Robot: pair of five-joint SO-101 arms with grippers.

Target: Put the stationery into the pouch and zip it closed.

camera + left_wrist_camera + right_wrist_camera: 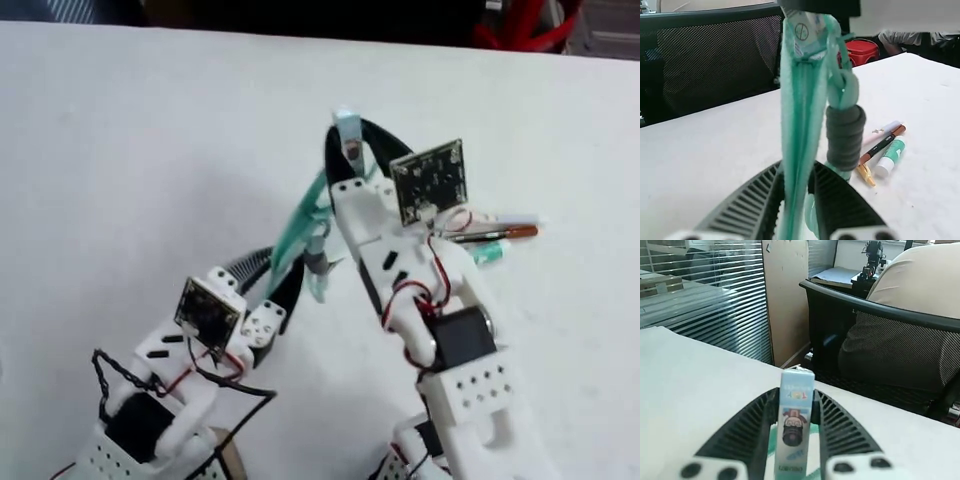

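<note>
Mid-table, left end effector (799, 172) is clamping the pouch (797, 115); right end effector is putting a pale blue item into it, stationery (882, 145) lying at 3 o'clock.

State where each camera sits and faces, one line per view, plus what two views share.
High view: above the table, looking down on both arms, green pouch, pens.
Left wrist view: on left arm, facing along left pincer clamping the pouch; pens beyond.
Right wrist view: on right arm, facing along right pincer gripping a pale blue item; chair beyond.
Shared: high and left wrist show pouch, pens.
</note>
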